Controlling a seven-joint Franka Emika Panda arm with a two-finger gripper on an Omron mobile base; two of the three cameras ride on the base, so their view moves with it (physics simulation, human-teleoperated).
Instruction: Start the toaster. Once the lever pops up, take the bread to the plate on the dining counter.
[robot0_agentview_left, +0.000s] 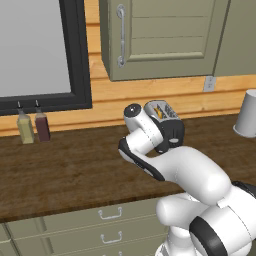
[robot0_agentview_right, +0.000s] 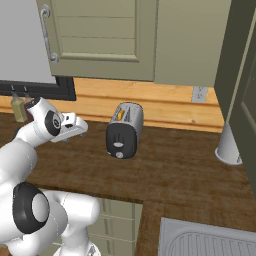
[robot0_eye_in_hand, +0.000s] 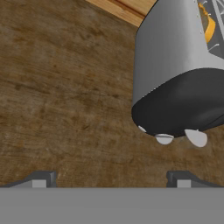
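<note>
Toaster (robot0_agentview_right: 124, 131) count is one: you see a single small pop-up unit with black ends and a silver-grey body, standing on the dark wood worktop (robot0_agentview_right: 180, 172) near the back wall. One slice of bread (robot0_agentview_right: 121, 114) shows as an orange-tan edge in a slot on its top, also visible in the hand view. You have two small bottles (robot0_agentview_left: 33, 127) at the back of the worktop under the black-framed window (robot0_agentview_left: 40, 50), one pale yellow-green and one dark red, standing just beside each other. One pale cup-like vessel (robot0_agentview_right: 229, 146) stands upside down to the toaster's right, well apart from it. One wall socket (robot0_agentview_right: 199, 93) sits on the wood-panelled wall, and one cabinet door handle (robot0_agentview_right: 46, 33) hangs above. Your tool (robot0_agentview_right: 75, 125) is spread as wide as it goes, its two dark fingertips (robot0_eye_in_hand: 39, 180) far apart at the bottom of the hand view. It holds nothing and touches nothing. It hangs above the worktop to the toaster's left, near its black front end but apart from it.
</note>
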